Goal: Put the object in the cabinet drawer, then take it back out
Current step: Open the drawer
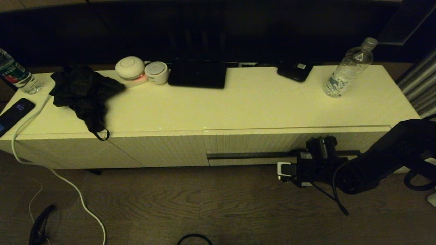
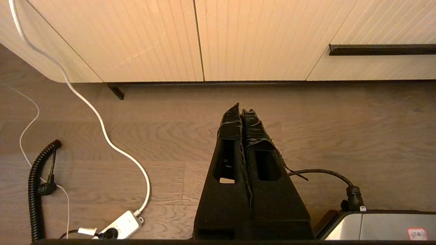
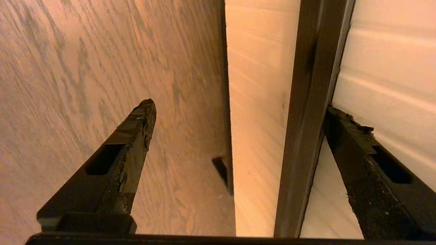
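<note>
Cabinet (image 1: 238, 102) spans the head view, drawer (image 1: 293, 144) at lower right, fully closed. I've got the right gripper (image 3: 238, 112) at the handle (image 1: 245, 156), spread wide, bar sitting between the fingers, one finger (image 3: 344, 126) touching it. Risk: if I close off-centre the thin bar slips out & the pull fails. Bottle (image 1: 347, 69) stands upright at upper right, near the top's back edge; a jerky pull could tip it. Left gripper (image 2: 241, 112) pressed together, parked over the floor.

The cabinet (image 1: 238, 109) is viewed from above by the head camera; its ribbed front (image 2: 170, 37) is shared by both wrist views, the handle (image 3: 306, 119) closest.
</note>
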Tool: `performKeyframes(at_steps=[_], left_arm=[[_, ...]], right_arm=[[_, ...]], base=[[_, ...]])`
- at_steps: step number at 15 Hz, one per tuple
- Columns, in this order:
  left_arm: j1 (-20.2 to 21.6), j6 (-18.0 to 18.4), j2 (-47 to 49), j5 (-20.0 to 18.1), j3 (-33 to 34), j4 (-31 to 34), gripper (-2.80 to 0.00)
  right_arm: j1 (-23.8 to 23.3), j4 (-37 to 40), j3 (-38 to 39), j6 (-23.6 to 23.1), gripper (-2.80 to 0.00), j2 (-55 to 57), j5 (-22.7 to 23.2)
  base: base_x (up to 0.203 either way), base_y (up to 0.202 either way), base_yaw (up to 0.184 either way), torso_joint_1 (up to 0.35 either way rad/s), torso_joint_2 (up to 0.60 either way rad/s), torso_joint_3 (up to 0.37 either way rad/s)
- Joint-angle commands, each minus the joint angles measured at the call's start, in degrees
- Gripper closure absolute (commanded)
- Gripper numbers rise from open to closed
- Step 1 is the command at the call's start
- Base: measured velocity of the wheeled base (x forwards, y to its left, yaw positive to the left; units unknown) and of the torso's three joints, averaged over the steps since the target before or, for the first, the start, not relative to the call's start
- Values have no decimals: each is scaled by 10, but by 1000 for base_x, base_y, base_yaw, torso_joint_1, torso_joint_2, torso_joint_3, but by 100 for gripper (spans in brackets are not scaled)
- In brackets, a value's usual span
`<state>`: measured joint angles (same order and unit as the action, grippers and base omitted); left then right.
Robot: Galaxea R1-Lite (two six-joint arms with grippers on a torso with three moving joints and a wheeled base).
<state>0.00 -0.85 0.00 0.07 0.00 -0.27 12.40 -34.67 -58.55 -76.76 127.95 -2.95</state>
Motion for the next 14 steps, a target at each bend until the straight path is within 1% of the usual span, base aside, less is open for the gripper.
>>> performKeyframes(at_steps=[1,14], left_arm=[[0,0,-1,0,1,0,0],[0,0,-1,0,0,0,0]], right_arm=[[1,6,12,-4,-280,1,0],[8,3,134,-3,-280,-30,5]], base=[[0,0,0,0,0,0],[0,0,0,0,0,0]])
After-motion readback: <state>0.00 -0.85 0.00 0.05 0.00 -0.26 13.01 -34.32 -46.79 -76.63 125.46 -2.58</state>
